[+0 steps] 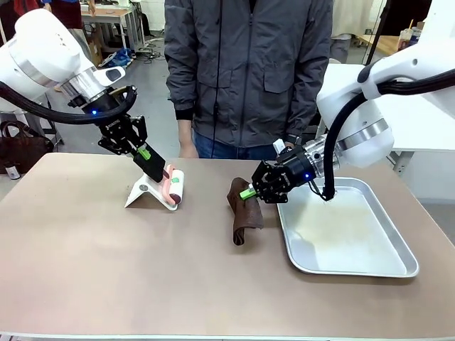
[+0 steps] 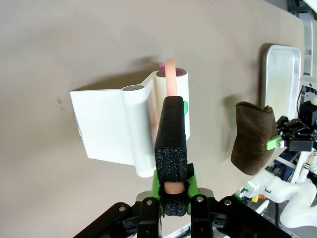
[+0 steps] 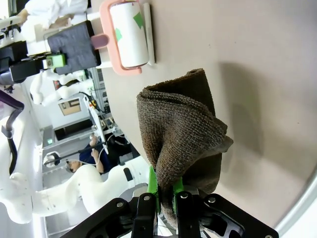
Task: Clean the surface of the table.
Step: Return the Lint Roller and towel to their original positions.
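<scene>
The beige-brown table [image 1: 106,270] spans the front view. My left gripper [image 1: 153,169] is shut on the black foam grip of a pink-handled lint roller [image 1: 174,186], whose white roll lies against a white stand [image 1: 144,193] at the table's far left-centre. The left wrist view shows the fingers clamped on the handle [image 2: 171,134], with the roll [image 2: 172,87] beyond. My right gripper [image 1: 250,192] is shut on a folded brown cloth [image 1: 244,213] that hangs above the table at centre. Seen from the right wrist, the cloth [image 3: 181,129] bunches up between the green pads.
A silver metal tray [image 1: 341,234] lies on the right of the table, just beside the cloth and under my right arm. A person in a grey jacket [image 1: 249,71] stands at the far edge, close behind both grippers. The near half of the table is bare except for the tray.
</scene>
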Controlling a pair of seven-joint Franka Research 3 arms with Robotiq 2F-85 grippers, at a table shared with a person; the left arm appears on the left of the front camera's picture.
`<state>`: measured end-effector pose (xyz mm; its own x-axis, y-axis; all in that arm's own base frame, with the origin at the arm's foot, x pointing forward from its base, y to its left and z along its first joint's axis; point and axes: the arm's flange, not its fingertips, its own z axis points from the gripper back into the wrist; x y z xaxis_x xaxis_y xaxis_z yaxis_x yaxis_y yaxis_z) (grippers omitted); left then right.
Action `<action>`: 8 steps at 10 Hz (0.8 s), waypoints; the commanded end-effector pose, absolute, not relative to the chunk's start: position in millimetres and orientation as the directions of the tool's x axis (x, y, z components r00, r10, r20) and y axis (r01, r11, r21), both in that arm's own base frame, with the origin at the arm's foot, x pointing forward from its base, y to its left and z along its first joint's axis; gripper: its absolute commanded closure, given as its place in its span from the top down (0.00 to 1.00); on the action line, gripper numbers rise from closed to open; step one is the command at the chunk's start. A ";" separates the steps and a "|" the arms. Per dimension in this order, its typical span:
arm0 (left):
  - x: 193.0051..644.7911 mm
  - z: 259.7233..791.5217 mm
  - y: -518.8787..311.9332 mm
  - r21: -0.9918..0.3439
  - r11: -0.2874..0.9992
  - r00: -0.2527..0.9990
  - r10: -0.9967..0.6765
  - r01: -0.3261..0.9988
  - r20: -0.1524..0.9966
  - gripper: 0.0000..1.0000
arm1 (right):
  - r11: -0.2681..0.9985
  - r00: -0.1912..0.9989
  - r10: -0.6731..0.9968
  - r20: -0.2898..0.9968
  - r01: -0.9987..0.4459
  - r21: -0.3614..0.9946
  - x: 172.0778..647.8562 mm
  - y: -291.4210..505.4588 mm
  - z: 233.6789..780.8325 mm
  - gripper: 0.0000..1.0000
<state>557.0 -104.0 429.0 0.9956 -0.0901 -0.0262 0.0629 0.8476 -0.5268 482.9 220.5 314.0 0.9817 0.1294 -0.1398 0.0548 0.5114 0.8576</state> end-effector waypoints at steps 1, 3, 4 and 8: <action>558.6 427.3 -105.2 -0.530 0.847 0.996 -0.078 0.043 -0.044 0.22 | 0.511 0.982 0.118 -0.150 0.069 0.856 491.0 222.8 318.7 0.13; 558.5 428.4 -107.5 -0.534 0.845 0.997 -0.065 0.030 -0.047 0.22 | 0.514 0.981 0.111 -0.156 0.077 0.854 493.2 223.8 317.4 0.13; 560.8 427.5 -106.5 -0.537 0.843 0.997 -0.062 0.024 -0.052 0.22 | 0.516 0.982 0.105 -0.155 0.079 0.853 493.3 224.0 317.7 0.13; 564.6 426.6 -106.6 -0.554 0.833 0.997 -0.048 0.002 -0.068 0.73 | 0.527 0.984 0.089 -0.152 0.083 0.846 495.1 224.4 318.3 0.49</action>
<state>560.6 -103.2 426.4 0.9968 -0.0653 -0.0454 0.0305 0.8413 -0.5397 487.4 219.7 313.4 0.9834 0.1143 -0.1412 0.0627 0.5164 0.8541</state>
